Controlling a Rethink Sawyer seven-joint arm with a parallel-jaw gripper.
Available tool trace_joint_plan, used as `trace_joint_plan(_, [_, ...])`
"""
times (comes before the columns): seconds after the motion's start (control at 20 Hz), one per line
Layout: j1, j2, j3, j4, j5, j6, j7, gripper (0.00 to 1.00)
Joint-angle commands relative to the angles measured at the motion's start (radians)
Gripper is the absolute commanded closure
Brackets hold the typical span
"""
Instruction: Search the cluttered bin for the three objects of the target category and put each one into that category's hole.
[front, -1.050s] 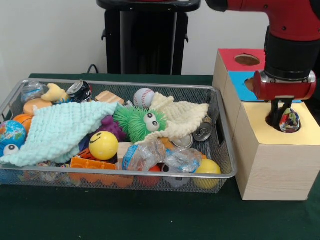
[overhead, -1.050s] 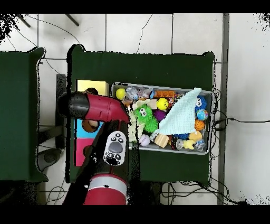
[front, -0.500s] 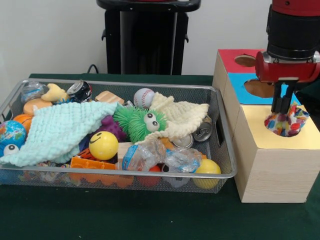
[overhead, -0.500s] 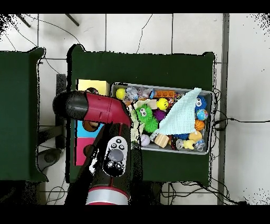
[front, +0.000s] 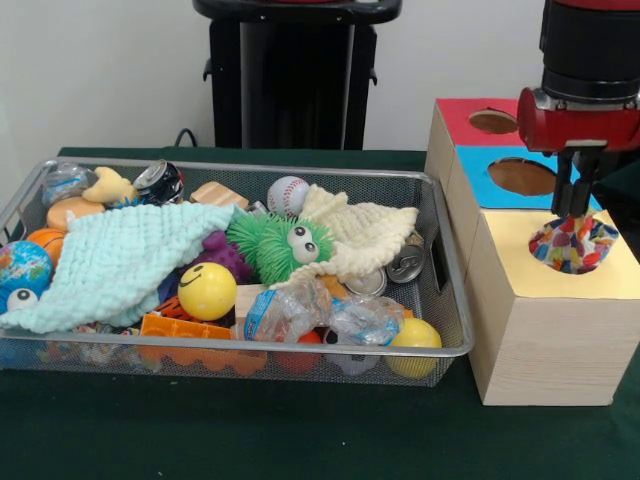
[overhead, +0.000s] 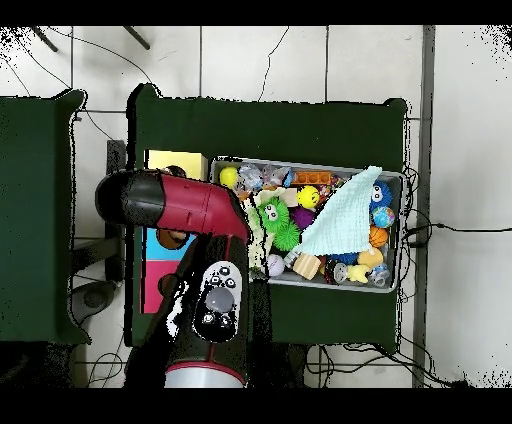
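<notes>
Yellow-topped wooden box (front: 545, 330) sits nearest, and a multicoloured patterned cloth (front: 573, 245) is bunched in its hole, filling the opening. Just above it hangs the gripper (front: 574, 201), fingers narrow and close together, tips at the cloth's upper edge — whether they pinch it, I cannot tell. Behind, blue hole (front: 521, 176), then red hole (front: 494, 121). The mesh bin (front: 445, 262) stands beside the box, full of clutter.

The arm (overhead: 175, 205) is glossy red with black joints. A silver ring tops the red wrist block (front: 583, 118). One link carries a grey oval panel (overhead: 216, 298) with dark round buttons.
</notes>
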Motion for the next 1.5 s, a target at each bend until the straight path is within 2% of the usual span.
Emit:
trace_joint_plan(0.05, [-0.022,-0.004,0.056,0.098,-0.019,0.121,0.165,1.0])
trace_joint_plan(0.35, [-0.023,-0.005,0.058,0.097,-0.018,0.096,0.168,1.0])
trace_joint_plan(0.6, [-0.021,0.034,0.071,0.084,-0.012,0.009,0.179,1.0])
trace_joint_plan(0.95, [-0.052,0.111,0.134,0.084,-0.005,-0.147,0.162,1.0])
trace_joint_plan(1.2, [-0.081,0.149,0.183,0.078,-0.004,-0.222,0.151,1.0])
trace_joint_plan(1.5, [-0.096,0.163,0.212,0.08,-0.009,-0.248,0.156,1.0])
